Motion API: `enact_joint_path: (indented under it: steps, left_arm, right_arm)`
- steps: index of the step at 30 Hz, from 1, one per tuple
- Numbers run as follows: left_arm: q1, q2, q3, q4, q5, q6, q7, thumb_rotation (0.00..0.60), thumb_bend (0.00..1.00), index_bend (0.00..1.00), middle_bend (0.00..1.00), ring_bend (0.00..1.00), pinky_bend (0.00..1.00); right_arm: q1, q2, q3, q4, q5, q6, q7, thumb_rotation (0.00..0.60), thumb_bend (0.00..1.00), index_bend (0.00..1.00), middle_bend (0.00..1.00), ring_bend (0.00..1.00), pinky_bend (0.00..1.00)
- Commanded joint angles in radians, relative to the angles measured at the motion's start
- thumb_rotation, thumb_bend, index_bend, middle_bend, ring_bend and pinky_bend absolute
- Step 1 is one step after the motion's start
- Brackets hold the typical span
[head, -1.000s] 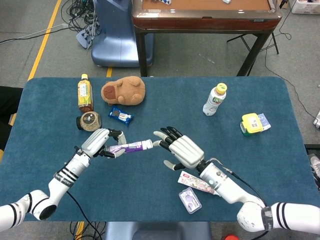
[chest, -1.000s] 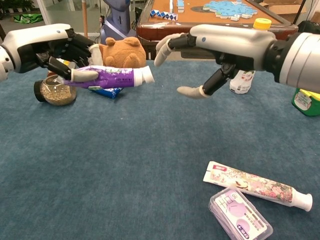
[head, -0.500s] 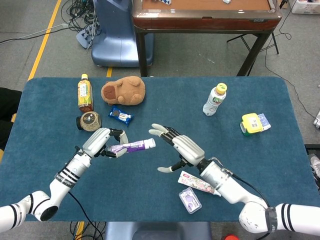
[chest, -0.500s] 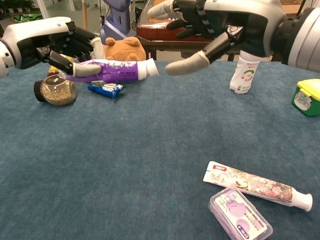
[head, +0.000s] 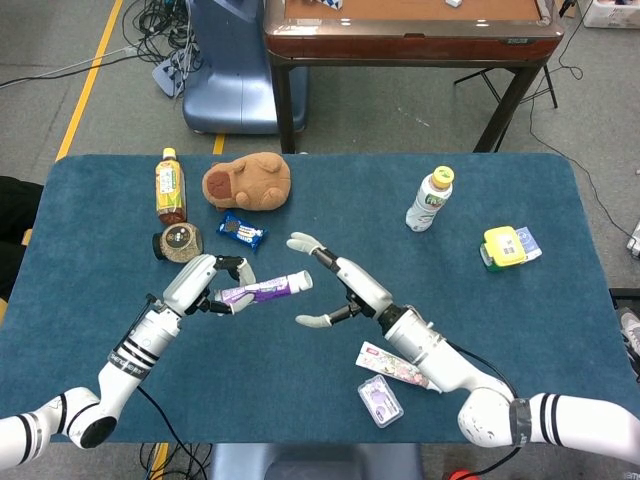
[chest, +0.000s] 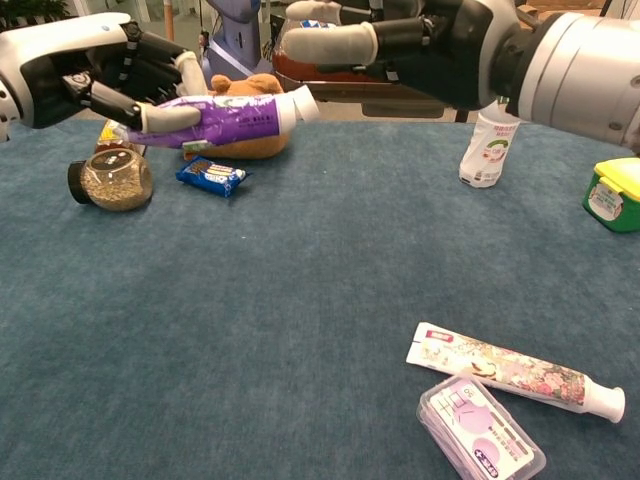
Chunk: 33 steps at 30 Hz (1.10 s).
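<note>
Item: purple tube (head: 262, 291), aloft over the worktop (head: 300, 200), long axis level, white cap toward 3 o'clock. My left hand (head: 205, 284) grips its tail. My right hand (head: 335, 285), fingers spread and empty, waits beside the cap. I judge a handover underway; next, close on the cap end.

Table (head: 560, 330), rectangular, blue cloth top.

Lying or standing on it:
- tea bottle (head: 170, 185), on its side, far left corner
- plush toy (head: 248, 181), brown, just right of the tea bottle
- jar (head: 179, 242), tipped over, near the tea bottle's base
- blue packet (head: 241, 232), between jar and plush toy
- white bottle (head: 429, 199), yellow cap, upright, right of centre
- yellow-lidded box (head: 509, 247), right side
- floral tube (chest: 514, 370), white cap, flat, near edge
- clear case (chest: 481, 430), touching the floral tube's near side
</note>
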Motion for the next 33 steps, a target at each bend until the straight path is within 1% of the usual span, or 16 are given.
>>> enact_joint_path:
  steps: [1,9,18,21,25,27,33]
  left_arm:
    - [0.001,0.002,-0.003,-0.005,-0.002,0.001,-0.004,0.600,0.36,0.57,0.69,0.49,0.43]
    - [0.009,0.010,-0.004,-0.030,0.017,0.021,-0.010,0.600,0.36,0.57,0.69,0.49,0.43]
    - [0.009,0.010,-0.007,-0.043,0.022,0.025,-0.010,0.600,0.36,0.57,0.69,0.49,0.43]
    - [0.008,0.008,-0.010,-0.043,0.020,0.024,-0.012,0.600,0.36,0.57,0.69,0.49,0.43]
    - [0.008,0.008,-0.012,-0.043,0.017,0.025,-0.015,0.600,0.36,0.58,0.69,0.49,0.43]
    - [0.007,0.009,-0.014,-0.043,0.016,0.024,-0.019,0.600,0.36,0.58,0.69,0.49,0.43]
    - [0.007,0.012,-0.018,-0.044,0.016,0.025,-0.027,0.600,0.36,0.58,0.69,0.49,0.43]
  right_arm:
    - [0.009,-0.027,0.014,0.027,0.009,-0.004,0.047,0.508,0.00,0.00,0.00,0.00,0.00]
    - [0.028,-0.066,0.041,0.061,0.016,-0.023,0.152,0.492,0.00,0.00,0.00,0.00,0.00]
    - [0.047,-0.116,0.059,0.094,0.007,-0.018,0.222,0.481,0.00,0.00,0.00,0.00,0.00]
    - [0.053,-0.126,0.065,0.096,0.006,-0.026,0.258,0.435,0.00,0.00,0.00,0.00,0.00]
    - [0.059,-0.135,0.073,0.102,0.008,-0.036,0.299,0.328,0.00,0.00,0.00,0.00,0.00]
    - [0.063,-0.139,0.078,0.106,0.011,-0.042,0.320,0.298,0.00,0.00,0.00,0.00,0.00]
    - [0.081,-0.149,0.085,0.121,0.001,-0.060,0.352,0.285,0.00,0.00,0.00,0.00,0.00]
